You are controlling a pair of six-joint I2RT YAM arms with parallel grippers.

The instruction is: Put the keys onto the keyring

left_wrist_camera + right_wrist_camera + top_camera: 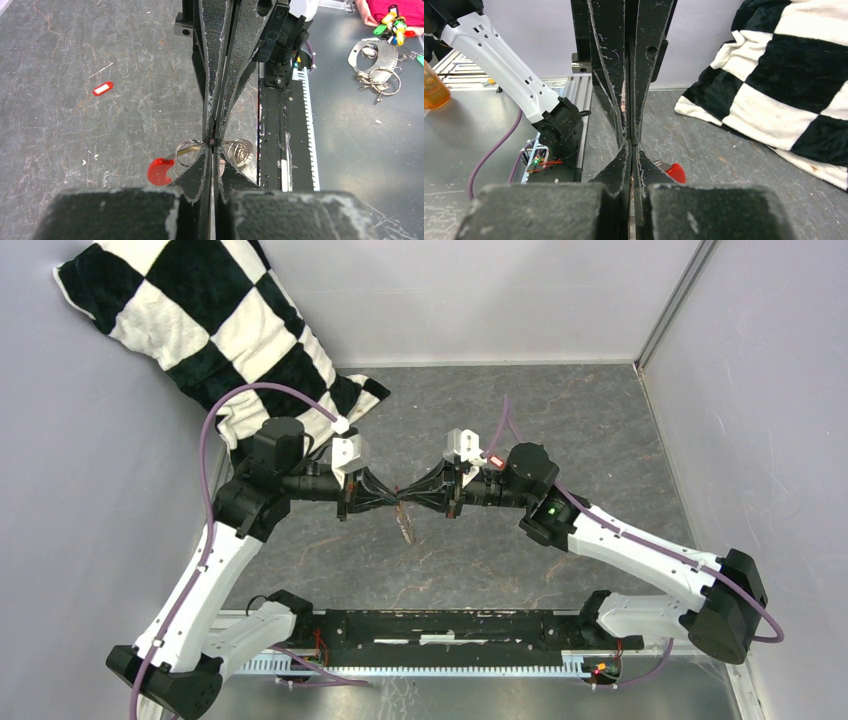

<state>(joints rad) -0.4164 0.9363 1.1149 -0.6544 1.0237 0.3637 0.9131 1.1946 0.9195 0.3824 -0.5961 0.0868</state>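
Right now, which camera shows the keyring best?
The left wrist view: the keyring shows as metal loops either side of the shut fingers. The right wrist view hides nearly all of it behind them; the top view gives only a tiny blur.

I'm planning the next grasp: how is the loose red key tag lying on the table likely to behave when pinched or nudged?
The red key tag looks tiny and thin, so probably light and apt to skid on the table if nudged. Lying flat, it likely offers little edge to pinch. Its plastic body looks stiff, not floppy.
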